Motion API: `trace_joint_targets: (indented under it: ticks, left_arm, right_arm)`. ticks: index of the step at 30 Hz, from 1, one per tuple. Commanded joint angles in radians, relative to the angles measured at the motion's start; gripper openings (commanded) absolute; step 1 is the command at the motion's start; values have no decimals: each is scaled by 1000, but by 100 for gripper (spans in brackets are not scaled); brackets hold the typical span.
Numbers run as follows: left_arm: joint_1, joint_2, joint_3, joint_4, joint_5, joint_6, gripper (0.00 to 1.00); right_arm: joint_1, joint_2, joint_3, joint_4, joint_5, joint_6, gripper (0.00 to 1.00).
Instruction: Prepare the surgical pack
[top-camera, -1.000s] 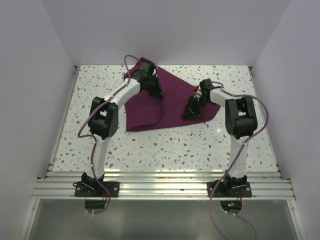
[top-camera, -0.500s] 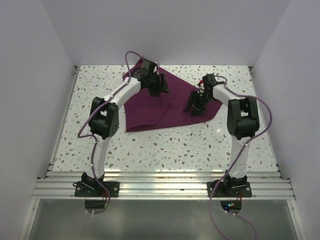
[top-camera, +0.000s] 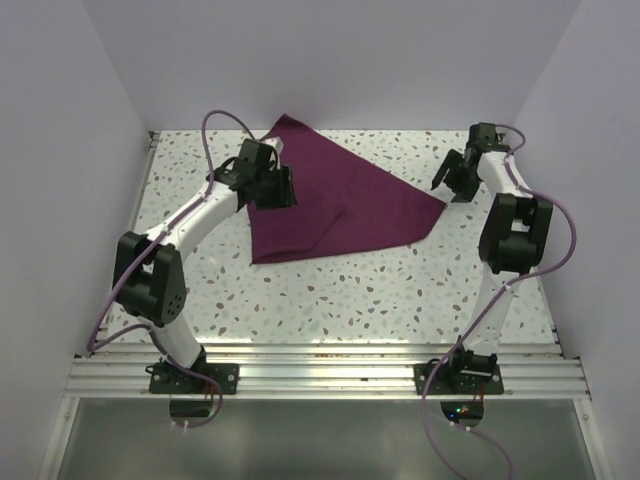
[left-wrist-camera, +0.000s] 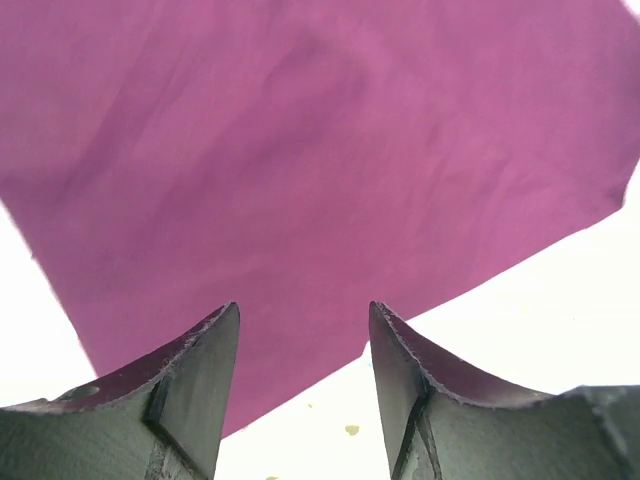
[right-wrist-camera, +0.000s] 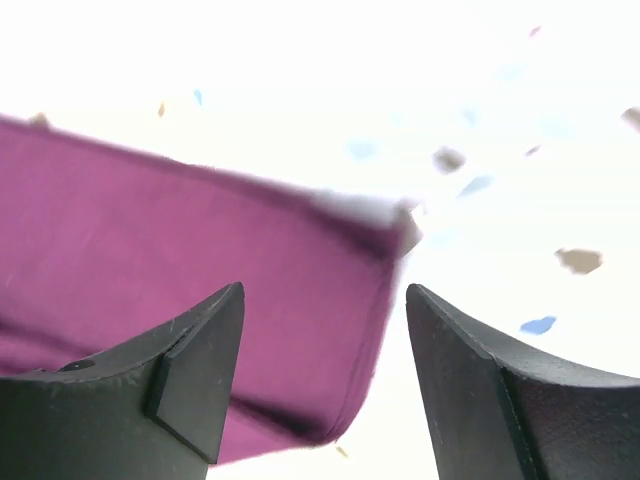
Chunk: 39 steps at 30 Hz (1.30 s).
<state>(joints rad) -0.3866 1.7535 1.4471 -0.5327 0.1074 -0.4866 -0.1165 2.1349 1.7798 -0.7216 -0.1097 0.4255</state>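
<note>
Between the spread jaws of the left claw (left-wrist-camera: 303, 315) nothing is held. It hangs open above the table (top-camera: 380, 290), and directly ahead of and below it lies the surgical pack (left-wrist-camera: 320, 150), whose near-left edge runs slantwise just past the fingertips. From overhead, this left claw (top-camera: 272, 185) sits over the pack's left border, partway between the far corner and the near-left corner.

The right claw (right-wrist-camera: 325, 295) is likewise open and empty. The pack's right-hand corner (right-wrist-camera: 180, 240) lies ahead, toward the right finger of its gap, and the edge there looks doubled, as if folded. Overhead, the right claw (top-camera: 455, 178) hovers over bare table just beside that corner, off the cloth.

The surgical pack (top-camera: 330, 200) lies flat on the far half of the table, roughly triangular, its longest edge running from the far corner down to the right-hand one. The left claw is the nearer of the two; for the right claw, the cloth lies toward the left and slightly nearer the bases.
</note>
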Motion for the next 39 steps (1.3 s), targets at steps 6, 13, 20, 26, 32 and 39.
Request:
trace_joint_targets:
  ticks: [6,13,20,26,32,39]
  left_arm:
    - [35,-140,-122,5,-37,97,58]
    - [89,-158,-148,4,0,97,58]
    - [137,-146,-152,-39,-32,103,58]
    - [178,-105,-151,-113,-162,65,58]
    - [216,-57,-145,-142,-183,37,58]
    - [261,-31,-187,-165,-175,-47,58]
  right_arm:
    - [0,114,75,-41,48,-44,68]
    - [-5,134,23,5,-19,-68,64]
    - [-5,152,27,-1,-85,-105,35]
    - [32,42,119,-51,-126,-87,0]
    - [265,-7,337,-151,-111,-83,0]
    - [550,42,512,-118,-96,37,0]
